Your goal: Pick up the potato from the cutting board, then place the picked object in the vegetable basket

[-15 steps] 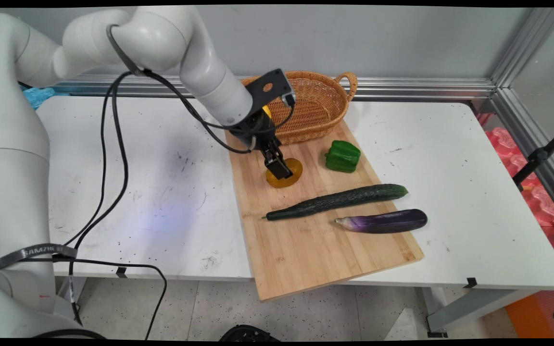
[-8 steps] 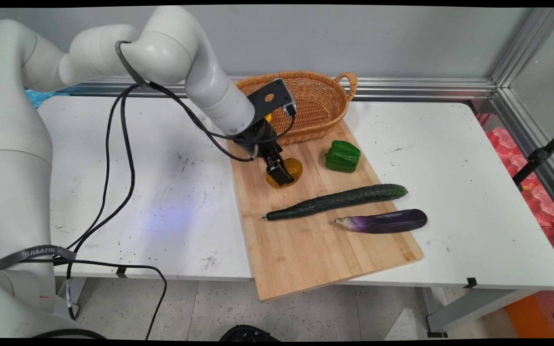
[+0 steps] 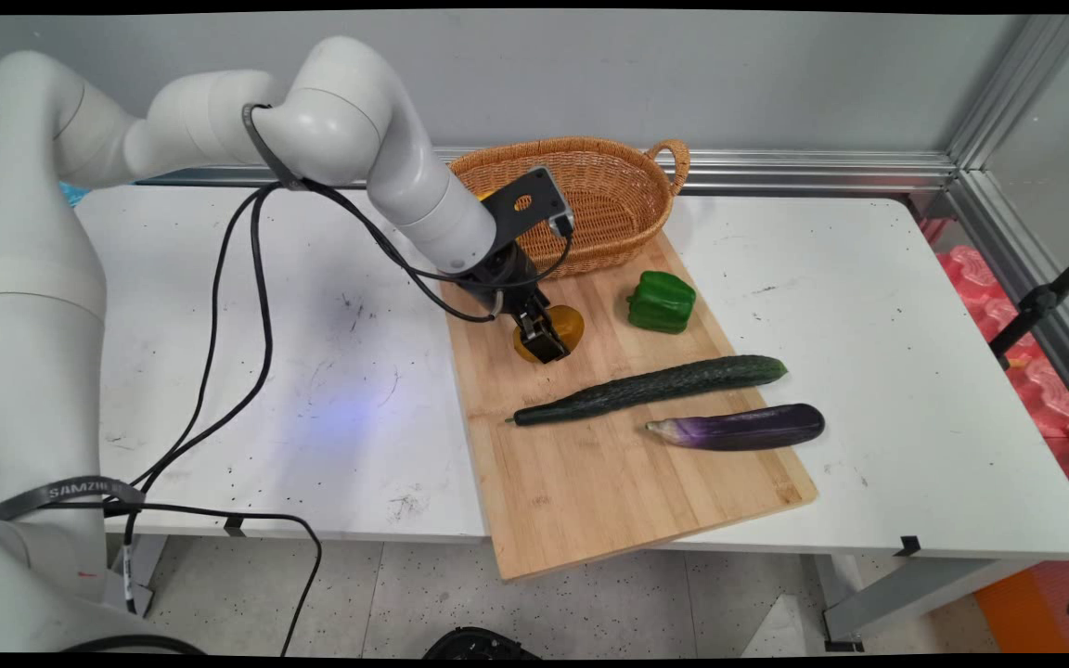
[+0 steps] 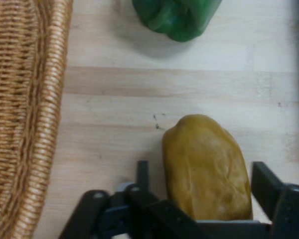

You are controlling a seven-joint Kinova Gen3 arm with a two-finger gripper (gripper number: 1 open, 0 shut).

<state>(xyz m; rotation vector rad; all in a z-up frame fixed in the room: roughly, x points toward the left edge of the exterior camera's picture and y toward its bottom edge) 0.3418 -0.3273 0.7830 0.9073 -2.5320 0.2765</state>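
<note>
The gripper [image 4: 199, 199] has come lower over the yellow potato [image 4: 207, 167] on the wooden board [image 3: 590, 464] near the basket [image 3: 590, 199]. Its jaws stand spread around the potato, not squeezing yet.

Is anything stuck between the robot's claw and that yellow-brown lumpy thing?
Nothing visible. The gripper is right over the yellow-brown lump on the wooden board, with a finger on each side. The green pepper sits apart.
</note>
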